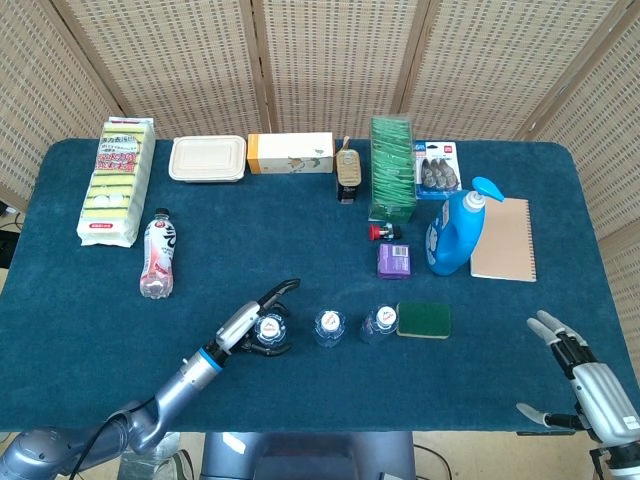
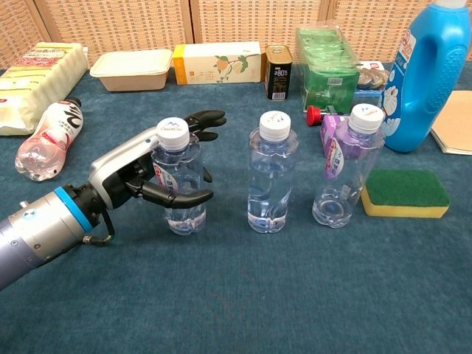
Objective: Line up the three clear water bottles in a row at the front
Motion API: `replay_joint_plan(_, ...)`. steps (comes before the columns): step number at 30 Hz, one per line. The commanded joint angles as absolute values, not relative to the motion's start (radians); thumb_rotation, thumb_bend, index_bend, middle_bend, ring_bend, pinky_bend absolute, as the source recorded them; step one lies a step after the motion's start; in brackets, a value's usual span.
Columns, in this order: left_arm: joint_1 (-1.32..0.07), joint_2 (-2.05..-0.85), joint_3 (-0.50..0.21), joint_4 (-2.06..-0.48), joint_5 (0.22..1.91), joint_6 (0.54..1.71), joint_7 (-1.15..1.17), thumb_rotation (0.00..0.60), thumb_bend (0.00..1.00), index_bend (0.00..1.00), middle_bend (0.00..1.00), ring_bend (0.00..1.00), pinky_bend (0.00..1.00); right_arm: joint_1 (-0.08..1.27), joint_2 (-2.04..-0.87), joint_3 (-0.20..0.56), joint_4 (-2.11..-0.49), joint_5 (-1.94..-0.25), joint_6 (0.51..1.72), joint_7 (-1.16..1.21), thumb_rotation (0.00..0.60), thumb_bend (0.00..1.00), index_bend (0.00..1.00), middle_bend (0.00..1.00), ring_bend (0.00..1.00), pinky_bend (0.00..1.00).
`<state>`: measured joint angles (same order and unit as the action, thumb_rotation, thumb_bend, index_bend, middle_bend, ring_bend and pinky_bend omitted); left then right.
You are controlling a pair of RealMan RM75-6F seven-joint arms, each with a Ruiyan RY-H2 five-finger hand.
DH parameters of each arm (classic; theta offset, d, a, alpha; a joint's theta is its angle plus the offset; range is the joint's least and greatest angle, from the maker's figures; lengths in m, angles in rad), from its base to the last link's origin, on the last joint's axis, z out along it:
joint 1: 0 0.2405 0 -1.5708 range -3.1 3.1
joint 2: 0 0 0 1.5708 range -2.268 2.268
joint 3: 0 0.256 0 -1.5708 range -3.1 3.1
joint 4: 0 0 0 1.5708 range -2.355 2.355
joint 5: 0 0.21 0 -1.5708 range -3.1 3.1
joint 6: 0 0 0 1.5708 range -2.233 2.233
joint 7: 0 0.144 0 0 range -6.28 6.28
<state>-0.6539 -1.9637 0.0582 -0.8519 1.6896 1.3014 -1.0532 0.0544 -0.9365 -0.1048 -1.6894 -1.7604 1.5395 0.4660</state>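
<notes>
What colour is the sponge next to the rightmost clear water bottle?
The sponge is green on top, yellow beneath; clearest in the chest view.

A small brown can (image 2: 278, 71) standing at the back of the table, just left of the green packets (image 2: 327, 66), carries a label with the figures "80" readable. Print on the white carton and the sponge pack is too small or blurred to read.

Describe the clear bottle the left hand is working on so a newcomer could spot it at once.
On the blue table, three clear capped bottles stand in a row near the front edge. It is the leftmost bottle, the only one with the left hand spread around it.
</notes>
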Motion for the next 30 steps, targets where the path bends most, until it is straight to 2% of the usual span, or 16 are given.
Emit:
replay_joint_plan(1, -0.657, -1.952, 0.063, -0.866, 1.692, 1.298, -1.064, 0.6, 0.21, 0.0, 0.0, 0.01, 0.28, 0.054, -0.936, -0.106, -1.689, -1.762, 1.541, 0.467, 0.6, 0.0, 0.07, 0.0, 0.0, 0.0)
replay_joint_plan(7, -0.655, -1.923, 0.062, -0.9, 1.694, 1.313, -1.071, 0.6, 0.16, 0.0, 0.0, 0.0, 0.26, 0.055, -0.935, -0.106, -1.689, -1.762, 1.542, 0.471, 0.6, 0.0, 0.07, 0.0, 0.0, 0.0)
replay_joint_plan(15, -0.648, -1.879, 0.062, -0.959, 1.7, 1.342, -1.066, 0.6, 0.16, 0.0, 0.0, 0.0, 0.26, 0.053, -0.934, -0.11, -1.689, -1.77, 1.55, 0.472, 0.6, 0.0, 0.07, 0.0, 0.0, 0.0)
replay_joint_plan(21, -0.637, -1.844, 0.062, -1.003, 1.704, 1.368, -1.05, 0.6, 0.16, 0.0, 0.0, 0.0, 0.18, 0.052, -0.933, -0.112, -1.689, -1.776, 1.554, 0.474, 0.6, 0.0, 0.07, 0.0, 0.0, 0.0)
replay_joint_plan(30, -0.599, -1.729, 0.058, -1.111, 1.717, 1.465, -1.064, 0.6, 0.16, 0.0, 0.0, 0.0, 0.16, 0.053, -0.932, -0.119, -1.692, -1.791, 1.556, 0.47, 0.6, 0.0, 0.07, 0.0, 0.0, 0.0)
